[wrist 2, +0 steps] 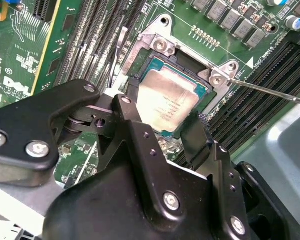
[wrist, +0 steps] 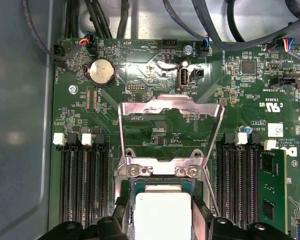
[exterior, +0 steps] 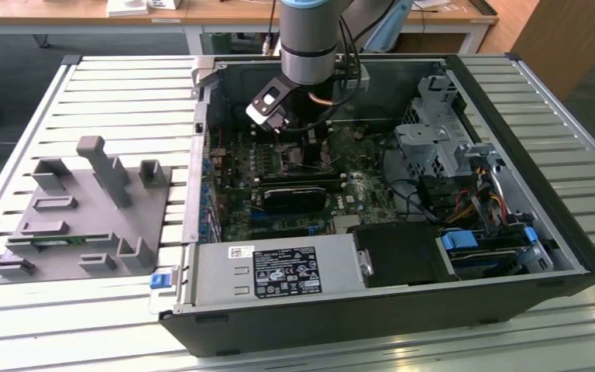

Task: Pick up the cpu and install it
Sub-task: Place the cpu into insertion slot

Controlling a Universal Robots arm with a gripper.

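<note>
Clearly we are late in the job. The gripper (wrist 2: pixel 162 105) stands open about the cpu (wrist 2: pixel 170 102), its fingers spread wide by two opposite edges. The chip sits inside the metal frame of the socket (wrist 2: pixel 162 46) on the motherboard (wrist: pixel 139 70), deep in the open computer case (exterior: pixel 545 194). We cannot tell whether it is fully bedded. The grip is open. In the first wrist view the load plate (wrist: pixel 171 107) stands raised, and in the second wrist view the thin lever (wrist 2: pixel 270 90) is swung free, so the clamping down is not yet done. The cpu lies flat with its silver top up toward both wrist cameras. Being square, it has no long axis to speak of. Its edges run true with the socket frame, one pair parallel to the memory slots (wrist: pixel 82 185) on either side.
</note>
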